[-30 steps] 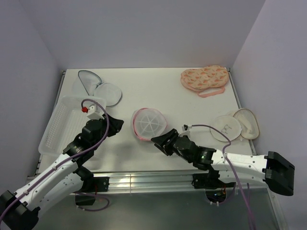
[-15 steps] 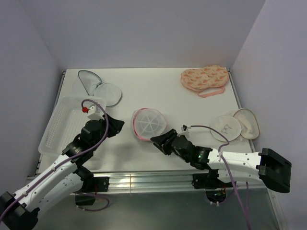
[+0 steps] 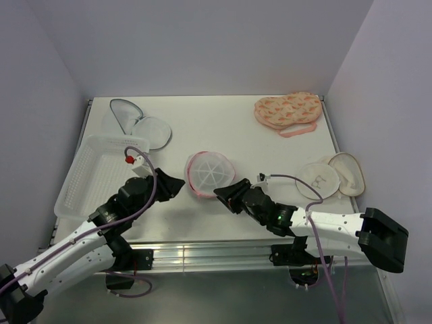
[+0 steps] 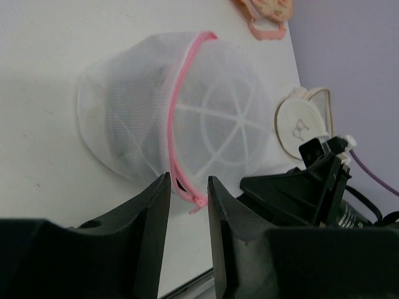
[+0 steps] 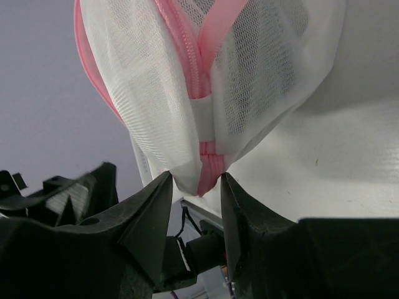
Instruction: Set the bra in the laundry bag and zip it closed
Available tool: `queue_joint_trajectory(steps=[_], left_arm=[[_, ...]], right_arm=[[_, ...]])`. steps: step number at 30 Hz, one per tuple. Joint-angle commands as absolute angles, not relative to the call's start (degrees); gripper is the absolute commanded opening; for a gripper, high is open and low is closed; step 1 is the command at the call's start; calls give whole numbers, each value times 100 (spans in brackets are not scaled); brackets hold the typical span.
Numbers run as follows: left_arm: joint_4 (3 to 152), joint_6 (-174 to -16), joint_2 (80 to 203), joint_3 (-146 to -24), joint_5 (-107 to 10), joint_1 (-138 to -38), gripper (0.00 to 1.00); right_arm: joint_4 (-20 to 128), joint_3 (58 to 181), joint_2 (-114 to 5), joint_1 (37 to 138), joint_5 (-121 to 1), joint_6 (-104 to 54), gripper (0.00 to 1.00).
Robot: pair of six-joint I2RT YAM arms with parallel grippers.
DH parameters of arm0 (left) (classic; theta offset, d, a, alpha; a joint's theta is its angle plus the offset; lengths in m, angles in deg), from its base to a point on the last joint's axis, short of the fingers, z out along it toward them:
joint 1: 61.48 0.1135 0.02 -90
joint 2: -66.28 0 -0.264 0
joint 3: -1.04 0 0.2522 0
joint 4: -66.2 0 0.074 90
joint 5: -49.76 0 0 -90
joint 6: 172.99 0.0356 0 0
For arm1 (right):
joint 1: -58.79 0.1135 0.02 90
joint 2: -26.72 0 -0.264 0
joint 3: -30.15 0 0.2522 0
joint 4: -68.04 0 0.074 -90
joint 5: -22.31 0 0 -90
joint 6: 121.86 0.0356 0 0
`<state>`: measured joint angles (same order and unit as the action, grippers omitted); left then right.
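Zipping step: right jaws straddle the laundry bag [image 5: 149, 93] seam, can't tell if clenched, left jaws released, empty — zipper pull [image 4: 198, 200] next.

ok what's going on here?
Both grippers are at the laundry bag. The right gripper straddles the end of its pink zipper; whether it grips is unclear. The left gripper is open on the opposite side. The mesh looks white and pale grey.

White table [image 3: 202, 128], plain lilac walls [image 3: 202, 47] on three sides, metal rail [image 3: 202, 253] along near edge
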<state>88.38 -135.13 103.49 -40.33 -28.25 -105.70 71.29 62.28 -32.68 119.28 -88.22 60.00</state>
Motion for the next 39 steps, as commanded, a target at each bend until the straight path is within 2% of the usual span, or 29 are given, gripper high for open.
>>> queue_joint_trajectory(steps=[1, 11, 17, 29, 39], left_arm=[[8787, -13651, 10293, -3891, -2680, -10849, 36], [8813, -13801, 10302, -3706, -2679, -11394, 36], [8726, -13889, 10487, -3592, -2741, -11667, 37], [8620, -13766, 11277, -4031, -2390, -11992, 37], [9032, -13529, 11805, -4786, -1906, -12151, 39]], right_arm=[[7449, 6333, -3392, 11803, -8940, 5876, 44], [7801, 6263, -3612, 11715, -8711, 5806, 27], [7792, 6254, -3560, 11706, -8703, 5718, 20], [7582, 6395, -3498, 11715, -8703, 5366, 10], [7133, 6588, -3366, 11732, -8834, 4980, 7]])
